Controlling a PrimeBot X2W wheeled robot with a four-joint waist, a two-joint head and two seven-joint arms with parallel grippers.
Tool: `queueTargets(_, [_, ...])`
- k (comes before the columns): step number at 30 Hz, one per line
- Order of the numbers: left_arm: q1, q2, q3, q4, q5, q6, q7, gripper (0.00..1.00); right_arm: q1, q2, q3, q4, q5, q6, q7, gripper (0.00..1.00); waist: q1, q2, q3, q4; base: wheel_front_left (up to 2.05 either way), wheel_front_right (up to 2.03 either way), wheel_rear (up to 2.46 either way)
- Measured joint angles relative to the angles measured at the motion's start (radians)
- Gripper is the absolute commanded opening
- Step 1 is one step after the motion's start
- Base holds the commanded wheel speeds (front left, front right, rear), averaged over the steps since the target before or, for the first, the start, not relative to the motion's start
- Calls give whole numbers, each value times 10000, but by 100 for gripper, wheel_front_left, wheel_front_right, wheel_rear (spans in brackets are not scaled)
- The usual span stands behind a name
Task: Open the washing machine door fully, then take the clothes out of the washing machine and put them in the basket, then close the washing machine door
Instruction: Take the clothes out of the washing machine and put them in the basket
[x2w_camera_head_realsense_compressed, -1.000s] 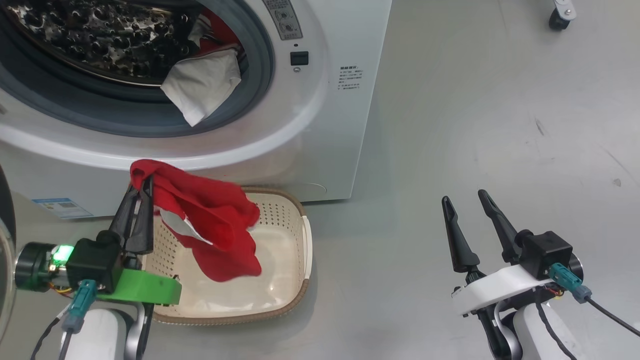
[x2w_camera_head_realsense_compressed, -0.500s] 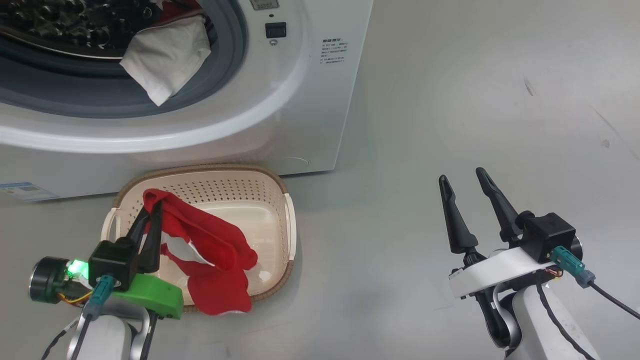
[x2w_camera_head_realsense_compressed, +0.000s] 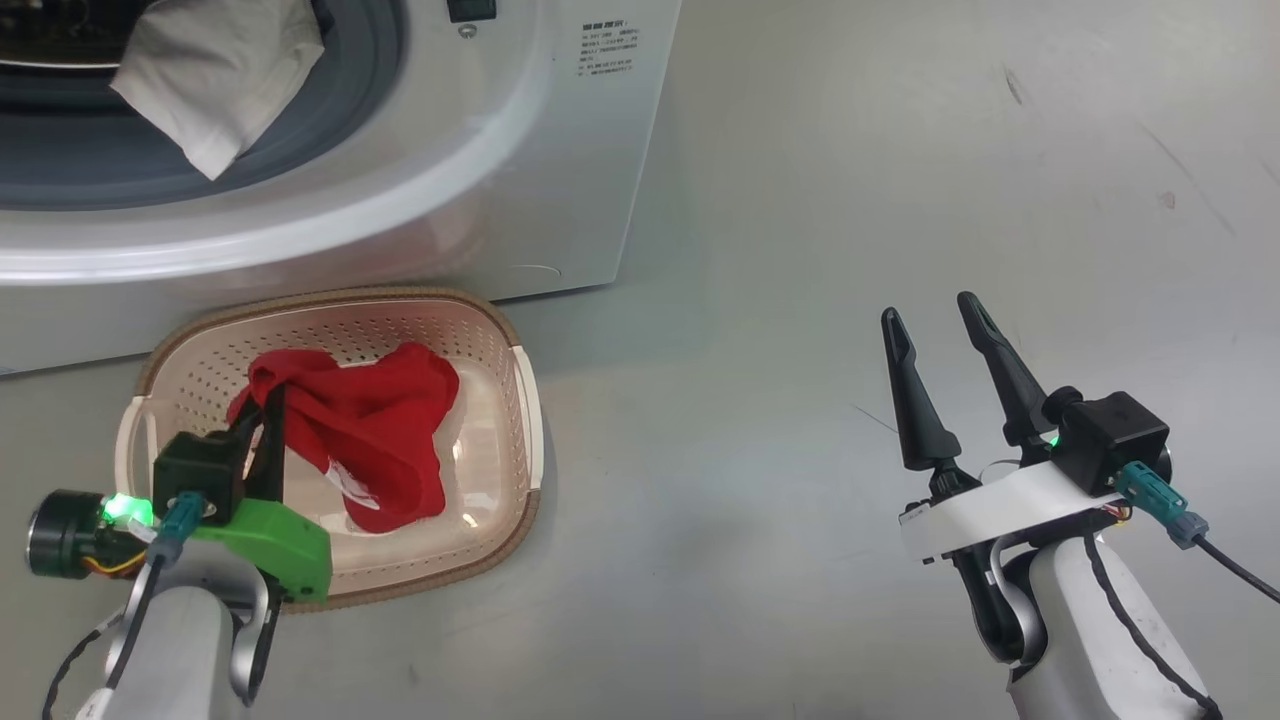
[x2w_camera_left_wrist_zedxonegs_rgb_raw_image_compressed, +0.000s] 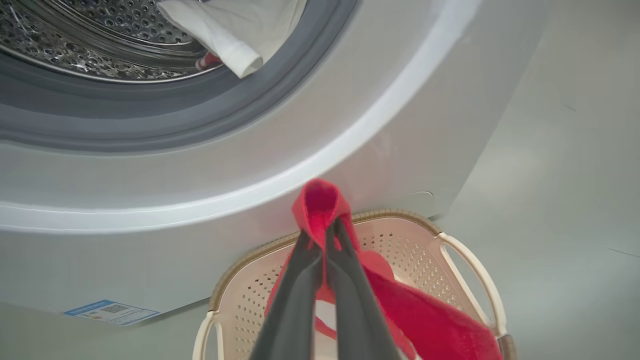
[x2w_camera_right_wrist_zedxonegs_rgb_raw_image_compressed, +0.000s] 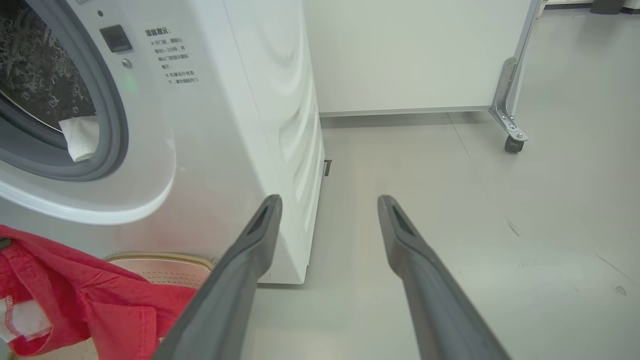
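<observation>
My left gripper (x2w_camera_head_realsense_compressed: 265, 400) is shut on the red garment (x2w_camera_head_realsense_compressed: 370, 440), whose bulk lies inside the cream basket (x2w_camera_head_realsense_compressed: 525, 400) on the floor. In the left wrist view a red fold (x2w_camera_left_wrist_zedxonegs_rgb_raw_image_compressed: 320, 200) loops over the closed fingertips above the basket (x2w_camera_left_wrist_zedxonegs_rgb_raw_image_compressed: 470, 270). A white cloth (x2w_camera_head_realsense_compressed: 210, 70) hangs over the grey rubber ring (x2w_camera_head_realsense_compressed: 380, 60) of the washing machine (x2w_camera_head_realsense_compressed: 560, 180), with a bit of red behind it (x2w_camera_left_wrist_zedxonegs_rgb_raw_image_compressed: 207, 61) in the steel drum (x2w_camera_left_wrist_zedxonegs_rgb_raw_image_compressed: 75, 50). My right gripper (x2w_camera_head_realsense_compressed: 935, 320) stands open and empty over bare floor at the right. The door is out of view.
The basket sits right against the machine's front. A blue label (x2w_camera_left_wrist_zedxonegs_rgb_raw_image_compressed: 112, 312) is low on the machine. A white panel on a castor (x2w_camera_right_wrist_zedxonegs_rgb_raw_image_compressed: 512, 142) stands behind, to the right. Grey floor (x2w_camera_head_realsense_compressed: 800, 250) stretches to the machine's right.
My left gripper has lowered the red garment from above the basket down into it, the cloth now resting on the basket floor. The head camera has tilted down. The right gripper stays open.
</observation>
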Motion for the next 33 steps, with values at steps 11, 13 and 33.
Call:
queueTargets(11, [-831,96,-4,1287,4,-2,165,0,-364,2,31,-65,104,0,0,100,0,0,670,-411,0,0,0])
queueTargets(13, [-873,125,38,1540,4,0,217,0,-381,4,50,-81,165,0,0,100,0,0,759,-484,0,0,0])
queueTargets(33, [-1806,88,474,3691,-251,180,222,0,-535,6,-2,-132,165,-25,0,100,0,0,1210,-576,0,0,0])
